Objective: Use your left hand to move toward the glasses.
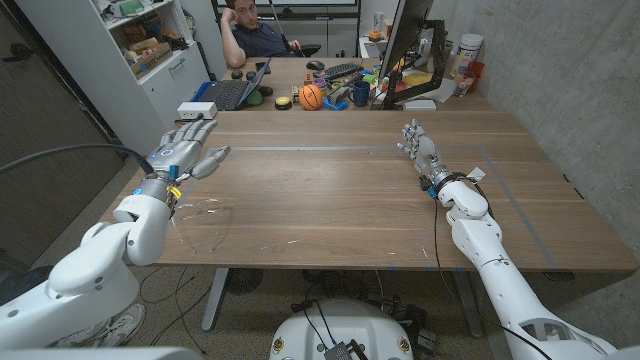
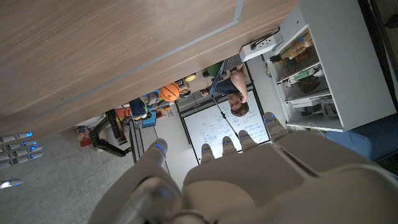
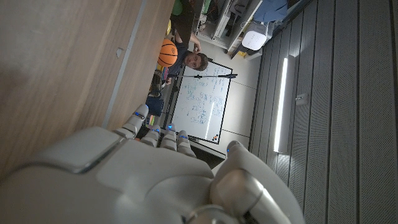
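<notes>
My left hand (image 1: 187, 150) hovers over the wooden table (image 1: 330, 190) near its left edge, fingers spread and holding nothing; the left wrist view shows its palm (image 2: 249, 180) with the fingers pointing past the table's far edge. A faint clear shape with glints, seemingly the glasses (image 1: 205, 222), lies on the table just beside my left wrist, nearer the front edge than the hand. My right hand (image 1: 423, 152) stands at the right side of the table, fingers apart and empty; its palm (image 3: 143, 180) shows in the right wrist view.
A white box (image 1: 197, 109) sits at the table's far left corner. Behind stands a cluttered desk with a laptop (image 1: 232, 92), a basketball (image 1: 311, 96) and a monitor (image 1: 405, 40); a person (image 1: 250, 35) sits there. A shelf (image 1: 150, 50) stands at the left.
</notes>
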`<state>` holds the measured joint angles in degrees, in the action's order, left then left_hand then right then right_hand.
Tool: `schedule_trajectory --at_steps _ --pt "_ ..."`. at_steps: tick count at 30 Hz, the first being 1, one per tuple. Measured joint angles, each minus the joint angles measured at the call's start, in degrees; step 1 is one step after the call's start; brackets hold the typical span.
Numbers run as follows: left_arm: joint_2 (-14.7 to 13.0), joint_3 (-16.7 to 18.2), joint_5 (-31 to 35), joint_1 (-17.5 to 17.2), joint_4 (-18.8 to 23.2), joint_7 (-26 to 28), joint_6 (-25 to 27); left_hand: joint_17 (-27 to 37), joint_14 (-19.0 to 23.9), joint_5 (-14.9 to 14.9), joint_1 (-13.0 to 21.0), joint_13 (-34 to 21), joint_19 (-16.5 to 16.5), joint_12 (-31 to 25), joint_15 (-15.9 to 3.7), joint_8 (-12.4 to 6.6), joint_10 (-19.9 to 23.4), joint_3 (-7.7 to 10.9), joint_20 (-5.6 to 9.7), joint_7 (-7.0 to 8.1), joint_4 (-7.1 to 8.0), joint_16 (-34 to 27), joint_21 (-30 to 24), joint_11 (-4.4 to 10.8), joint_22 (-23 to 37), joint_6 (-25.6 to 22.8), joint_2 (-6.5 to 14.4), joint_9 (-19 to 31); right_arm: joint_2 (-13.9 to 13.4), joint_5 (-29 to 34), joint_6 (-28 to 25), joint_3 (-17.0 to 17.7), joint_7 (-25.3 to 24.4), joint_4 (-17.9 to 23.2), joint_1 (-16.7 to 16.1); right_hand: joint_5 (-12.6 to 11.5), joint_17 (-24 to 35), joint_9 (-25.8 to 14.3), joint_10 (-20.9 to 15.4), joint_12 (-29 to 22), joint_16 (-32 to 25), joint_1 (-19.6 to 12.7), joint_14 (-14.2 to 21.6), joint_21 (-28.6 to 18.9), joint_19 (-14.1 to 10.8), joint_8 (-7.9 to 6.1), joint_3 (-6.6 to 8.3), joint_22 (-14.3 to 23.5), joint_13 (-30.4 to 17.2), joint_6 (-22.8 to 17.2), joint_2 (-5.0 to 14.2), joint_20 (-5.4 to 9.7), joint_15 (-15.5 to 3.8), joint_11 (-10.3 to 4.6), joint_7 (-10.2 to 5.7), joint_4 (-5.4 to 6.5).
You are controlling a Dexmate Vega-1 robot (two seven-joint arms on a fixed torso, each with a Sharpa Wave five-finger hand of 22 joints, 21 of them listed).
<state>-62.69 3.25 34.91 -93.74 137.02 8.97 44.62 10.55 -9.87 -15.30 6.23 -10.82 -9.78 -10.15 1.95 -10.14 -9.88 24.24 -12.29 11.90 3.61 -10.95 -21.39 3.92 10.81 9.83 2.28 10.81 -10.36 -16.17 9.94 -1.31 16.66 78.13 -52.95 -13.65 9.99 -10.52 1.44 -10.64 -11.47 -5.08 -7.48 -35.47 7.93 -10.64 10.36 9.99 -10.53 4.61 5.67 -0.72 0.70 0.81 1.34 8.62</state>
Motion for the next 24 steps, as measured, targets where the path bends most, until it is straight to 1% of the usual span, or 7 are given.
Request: schedule_trajectory --at_steps 1,5,10,13,19,21,24 --pt "0.0 0.0 0.0 0.0 0.0 0.0 0.0 0.0 0.0 0.0 0.03 0.0 0.0 -0.04 0.0 -0.11 0.13 0.0 0.0 0.0 -0.19 0.0 0.22 0.13 0.0 0.0 -0.03 0.0 0.0 0.0 0.0 0.0 0.0 0.0 0.0 0.0 0.0 0.0 0.0 0.0 0.0 0.01 0.0 0.1 0.0 0.0 0.0 0.0 0.0 0.0 -0.01 0.0 0.0 0.0 0.0 0.0" --pt "-0.2 -1.28 -0.3 1.0 -1.06 -0.59 0.73 0.0 0.0 0.0 1.43 0.0 0.0 -0.67 0.0 -1.01 -0.09 0.02 0.0 0.0 -1.93 -0.93 0.22 0.51 0.0 0.0 -1.43 0.0 -0.03 0.09 -0.14 -0.02 -0.12 0.13 -0.01 0.0 0.0 0.0 0.0 0.0 0.0 0.25 0.0 0.1 0.0 0.0 0.0 0.0 0.0 0.0 -0.25 0.0 0.0 0.0 0.0 0.0" --pt "-0.41 -2.24 -1.86 1.87 -2.08 -1.12 0.93 -0.01 0.0 -0.08 2.26 0.0 0.03 -0.66 0.0 -1.11 -0.09 0.36 0.02 0.3 -2.4 -0.94 0.22 0.51 -0.01 0.31 -1.21 -0.01 -0.07 0.16 -0.28 -0.09 -0.13 0.14 0.01 0.0 0.0 0.0 0.0 0.0 0.0 0.53 0.23 0.1 0.0 0.0 -0.24 0.0 0.0 0.0 0.06 0.0 0.22 0.0 0.0 0.24" --pt "-0.53 -2.58 -3.05 2.2 -2.57 -1.4 1.01 -0.01 0.0 -0.49 2.73 0.0 0.3 -0.67 0.0 -1.11 -0.07 0.42 0.16 0.3 -2.94 -0.94 0.22 0.52 -0.01 0.31 -1.06 -0.01 -0.12 0.19 -0.34 -0.14 -0.12 0.14 0.19 0.0 0.0 0.0 0.0 0.0 0.0 0.53 0.23 0.1 0.0 0.0 -0.24 0.0 0.0 0.0 0.06 0.0 0.22 0.0 0.0 0.24" --pt "-1.14 -3.46 -5.63 2.99 -3.71 -1.58 1.68 -0.08 0.0 -0.49 4.53 0.01 2.11 -1.11 -0.01 -1.34 -0.08 0.88 0.23 0.3 -4.5 -1.24 0.22 1.11 -0.01 0.31 -1.06 0.18 -0.19 0.2 -0.36 -0.18 0.08 -0.09 0.46 0.0 0.0 0.0 0.0 0.0 0.0 0.53 0.23 0.32 0.0 0.0 -0.24 0.0 0.0 0.0 0.07 0.0 0.22 0.0 0.0 0.24" --pt "-1.52 -3.94 -6.45 3.38 -4.1 -1.67 1.98 -0.17 0.21 -0.49 5.07 0.01 2.49 -1.11 -0.22 -1.33 -0.09 1.04 0.02 0.3 -4.65 -1.59 0.22 1.12 -0.01 0.31 -0.98 0.27 -0.23 0.2 -0.36 -0.19 0.25 -0.25 0.55 0.0 0.0 0.0 0.0 0.0 0.0 0.53 0.22 0.32 0.0 0.0 -0.24 0.0 0.0 0.0 0.07 0.0 0.22 0.01 0.0 0.24" --pt "-1.86 -4.34 -7.7 3.69 -4.34 -1.83 2.46 -0.17 0.21 -0.49 5.28 0.01 2.82 -1.11 -0.22 -1.33 0.14 1.04 0.32 0.3 -5.14 -1.6 0.22 1.34 -0.02 0.31 -0.76 0.26 -0.25 0.2 -0.36 -0.21 0.3 -0.41 0.65 0.0 0.0 0.0 0.01 0.0 0.0 0.53 0.22 0.32 0.0 0.0 -0.31 0.0 0.0 0.0 0.07 0.0 0.22 0.01 0.0 0.17"
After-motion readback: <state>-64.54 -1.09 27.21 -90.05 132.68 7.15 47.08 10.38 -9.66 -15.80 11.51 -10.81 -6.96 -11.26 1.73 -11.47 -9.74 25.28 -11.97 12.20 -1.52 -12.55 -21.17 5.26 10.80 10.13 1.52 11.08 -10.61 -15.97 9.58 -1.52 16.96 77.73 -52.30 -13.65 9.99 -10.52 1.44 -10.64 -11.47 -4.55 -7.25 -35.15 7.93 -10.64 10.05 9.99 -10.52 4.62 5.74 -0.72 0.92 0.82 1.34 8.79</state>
